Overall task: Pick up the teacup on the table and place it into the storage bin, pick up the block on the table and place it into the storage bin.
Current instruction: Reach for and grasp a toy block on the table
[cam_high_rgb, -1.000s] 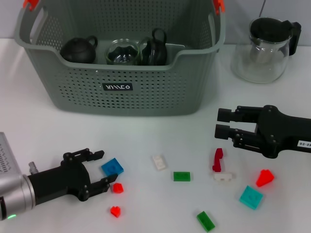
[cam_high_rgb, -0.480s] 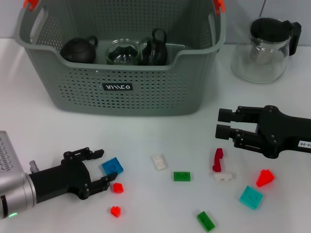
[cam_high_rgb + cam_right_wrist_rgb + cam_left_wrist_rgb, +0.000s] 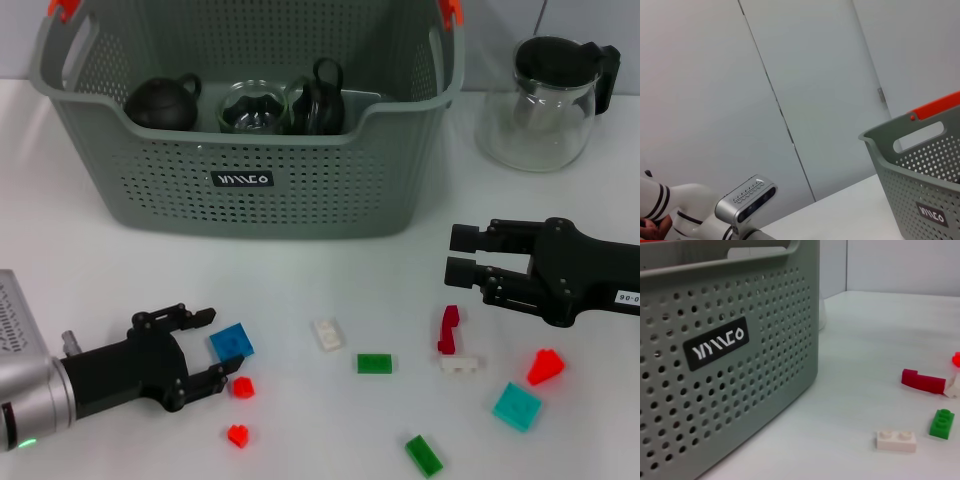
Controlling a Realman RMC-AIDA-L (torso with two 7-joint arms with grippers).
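Head view: the left gripper [image 3: 195, 352] sits low over the table [image 3: 60, 270], near the front edge. Its fingers are apart. A blue block [image 3: 231, 343] lies just past the fingertips, in line with the gap. A small red block [image 3: 242, 387] lies just beside the lower finger. The right gripper [image 3: 462, 254] hangs on the other side with its fingers apart, holding nothing. A dark red block [image 3: 448, 329] lies just below it. More blocks, white, green, red and teal, are spread over the front of the table. The bin [image 3: 250, 180] stands at the back with a black teapot [image 3: 162, 101] and cups inside. There is bare table between the bin and the blocks. A glass pitcher [image 3: 545, 95] stands to the right of the bin.

Left wrist view: the bin wall [image 3: 725, 365] is close. A white block [image 3: 896, 440], a green block [image 3: 942, 423] and a dark red block [image 3: 923, 381] lie on the table, apart from the bin.

Right wrist view: only a corner of the bin [image 3: 920, 165] and the left arm [image 3: 735, 210] show.
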